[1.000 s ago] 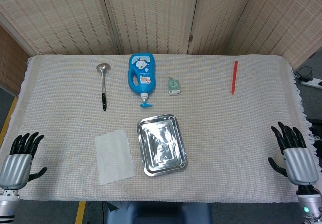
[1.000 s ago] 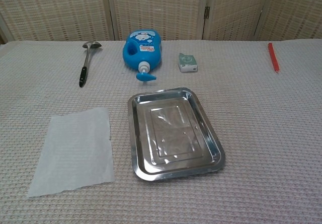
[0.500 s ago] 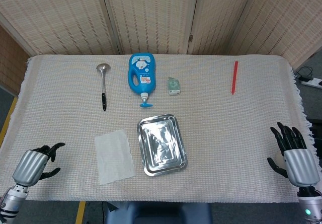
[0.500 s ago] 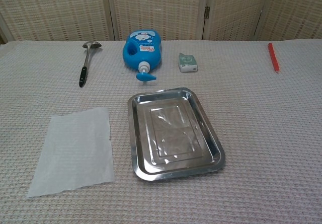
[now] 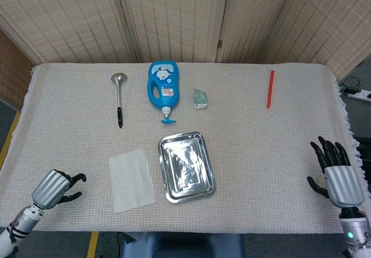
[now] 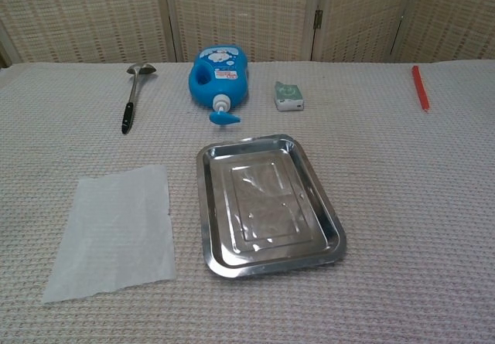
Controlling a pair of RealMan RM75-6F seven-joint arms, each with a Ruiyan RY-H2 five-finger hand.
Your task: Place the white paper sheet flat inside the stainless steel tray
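The white paper sheet [image 5: 131, 180] [image 6: 113, 231] lies flat on the cloth, just left of the stainless steel tray [image 5: 208, 180] [image 6: 332, 236]. The tray holds nothing. My left hand [image 5: 54, 188] hovers at the front left corner of the table, fingers pointing toward the sheet and holding nothing, about a hand's length from the paper. My right hand [image 5: 335, 175] stays at the front right edge with fingers spread upward, far from the tray. Neither hand shows in the chest view.
At the back lie a ladle [image 5: 119, 98] [image 6: 132, 95], a blue pump bottle on its side [image 5: 162, 87] [image 6: 218, 80], a small green-white box [image 5: 200, 98] [image 6: 288, 96] and a red pen [image 5: 269, 88] [image 6: 419, 86]. A textured cloth [image 5: 261, 148] covers the table.
My left hand has turned a little and moved right along the front edge toward the paper. My right hand has barely shifted. Paper and tray lie as before.
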